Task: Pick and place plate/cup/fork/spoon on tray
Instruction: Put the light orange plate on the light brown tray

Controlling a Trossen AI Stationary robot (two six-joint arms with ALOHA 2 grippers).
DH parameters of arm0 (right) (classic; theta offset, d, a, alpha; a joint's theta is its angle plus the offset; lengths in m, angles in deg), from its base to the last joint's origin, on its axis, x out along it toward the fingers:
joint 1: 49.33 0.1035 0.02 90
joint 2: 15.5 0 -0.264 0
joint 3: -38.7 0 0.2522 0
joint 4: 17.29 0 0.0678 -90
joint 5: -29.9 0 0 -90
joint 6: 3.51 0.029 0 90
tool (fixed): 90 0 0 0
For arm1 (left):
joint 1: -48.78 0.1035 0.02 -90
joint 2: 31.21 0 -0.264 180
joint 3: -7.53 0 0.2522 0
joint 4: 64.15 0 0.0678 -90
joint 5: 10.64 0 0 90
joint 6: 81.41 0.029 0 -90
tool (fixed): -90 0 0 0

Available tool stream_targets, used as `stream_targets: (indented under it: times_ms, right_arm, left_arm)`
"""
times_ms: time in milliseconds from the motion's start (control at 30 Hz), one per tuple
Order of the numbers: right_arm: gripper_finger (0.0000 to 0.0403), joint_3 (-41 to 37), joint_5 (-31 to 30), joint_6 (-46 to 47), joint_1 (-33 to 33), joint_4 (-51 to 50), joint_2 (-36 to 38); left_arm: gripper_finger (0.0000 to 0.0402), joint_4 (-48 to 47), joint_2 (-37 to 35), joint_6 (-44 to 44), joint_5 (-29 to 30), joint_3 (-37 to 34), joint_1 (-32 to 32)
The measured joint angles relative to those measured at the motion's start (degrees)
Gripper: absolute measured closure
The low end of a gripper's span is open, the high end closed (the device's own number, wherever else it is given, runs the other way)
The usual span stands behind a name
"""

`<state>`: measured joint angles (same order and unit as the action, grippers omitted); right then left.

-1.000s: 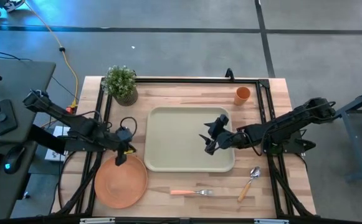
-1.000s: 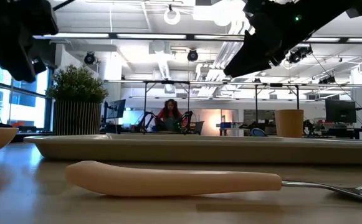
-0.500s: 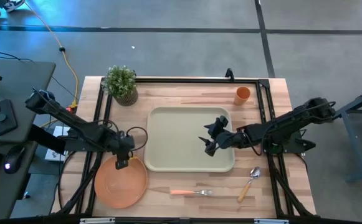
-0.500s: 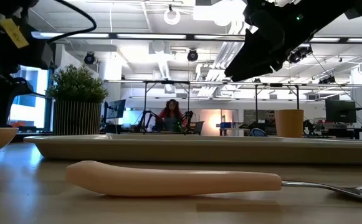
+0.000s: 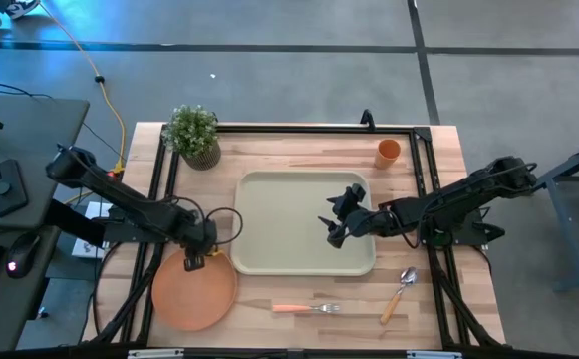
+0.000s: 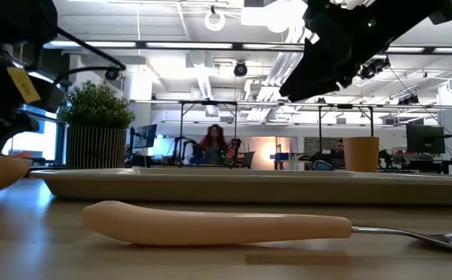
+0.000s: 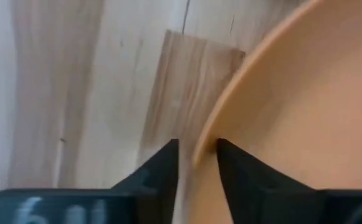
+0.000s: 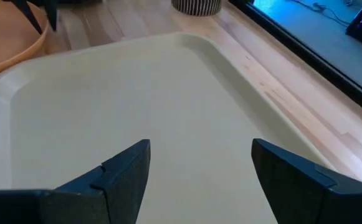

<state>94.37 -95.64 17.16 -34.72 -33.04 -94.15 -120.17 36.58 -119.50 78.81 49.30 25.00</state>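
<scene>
The orange plate [image 5: 194, 294] lies flat on the table at the near left. My left gripper [image 5: 191, 261] points down over the plate's far rim and is closing on it. The beige tray [image 5: 269, 199] lies in the middle of the table. My right gripper [image 5: 334, 231] hangs open above the tray's right part [image 8: 168, 93] and touches nothing. The orange cup [image 5: 388, 152] stands upright at the far right. The fork [image 5: 307, 308] and the spoon [image 5: 401, 292] lie flat near the front edge. My left gripper has the plate's far rim [image 7: 200, 146] between its two fingers, one finger [image 7: 230, 165] inside the rim over the plate's floor and the other [image 7: 165, 165] outside it. The fingers come from above, pointing down. The plate's underside rests on the table.
A potted green plant [image 5: 193, 135] stands at the far left corner, beyond the tray. A black frame [image 5: 299, 128] runs along the table's far and side edges. Bare wood lies between the tray and the front edge, around the fork's handle [image 6: 210, 225].
My left gripper has sunk toward the plate's far rim and tipped until it points straight down. My right arm has kept still.
</scene>
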Motion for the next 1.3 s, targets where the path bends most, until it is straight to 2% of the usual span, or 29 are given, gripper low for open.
stream_targets:
  times_ms: [167, 267, 433, 700, 900, 1000, 1133, 1233, 1300]
  right_arm:
    - [0.0136, 0.00, 5.15, 0.07, 0.00, -0.34, 0.00]
    - [0.0146, 0.00, 8.52, 1.14, 0.00, -0.36, -0.02]
    - [0.0169, 0.00, 8.14, 2.57, 0.00, -0.39, -0.02]
    - [0.0214, 0.00, -3.71, 6.35, 2.62, 0.06, -0.02]
    - [0.0229, 2.82, -8.30, 6.17, 5.04, -2.08, -0.04]
    - [0.0230, 5.84, -11.13, 6.00, 6.15, -6.33, 0.28]
    - [0.0230, 10.19, -16.91, 6.65, 7.94, -16.57, 1.34]
    - [0.0230, 12.00, -21.24, 10.56, 9.11, -25.25, 2.55]
    - [0.0230, 12.23, -20.61, 13.97, 9.45, -30.63, 3.56]
  left_arm:
    - [0.0389, 0.42, 0.24, -0.93, -3.03, 0.30, 0.14]
    - [0.0388, 0.30, -0.74, -2.78, -2.37, 1.09, 0.14]
    - [0.0398, 0.29, -3.97, -3.63, -0.82, 4.78, 0.14]
    - [0.0399, 0.14, -7.63, -0.74, 3.41, 10.25, 0.98]
    - [0.0400, 7.32, -7.70, 4.37, 15.25, 11.75, 6.67]
    - [0.0400, 14.29, -7.52, 8.89, 17.69, 11.80, 12.00]
    - [0.0400, 22.16, -6.99, 12.20, 16.11, 11.82, 19.69]
    - [0.0400, 27.79, -6.09, 13.39, 16.12, 11.85, 25.00]
    - [0.0400, 31.72, -4.78, 14.63, 18.15, 11.85, 27.93]
